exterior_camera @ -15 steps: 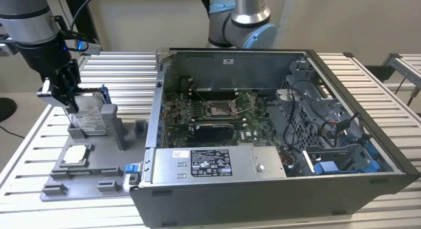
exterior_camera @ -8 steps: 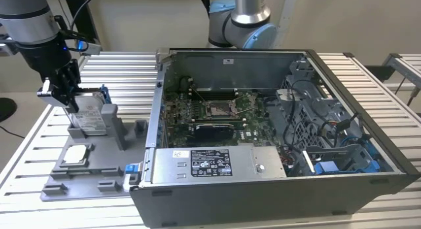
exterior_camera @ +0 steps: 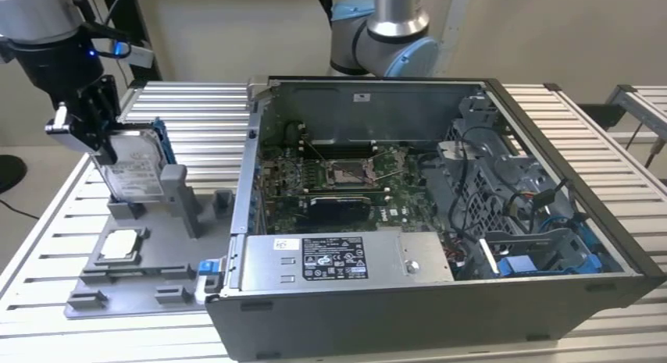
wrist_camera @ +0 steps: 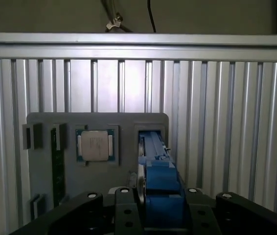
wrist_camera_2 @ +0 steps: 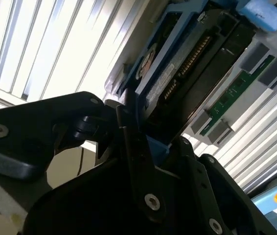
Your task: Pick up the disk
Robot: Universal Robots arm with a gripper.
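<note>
The claw (exterior_camera: 105,137) was clenched on the top edge of the upright disk (exterior_camera: 136,172), whose lower edge met the grey holder (exterior_camera: 175,197) on the table (exterior_camera: 198,113). Doing this well probably meant a firm, square grip and a straight vertical pull, to avoid binding.

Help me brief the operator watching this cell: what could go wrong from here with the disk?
The hand grips the disk by its upper edge, so it could pivot or slip. Its lower end appears to sit in the grey stand; a tilted pull might jam it. The open computer case stands close by, so a swing could strike it.
</note>
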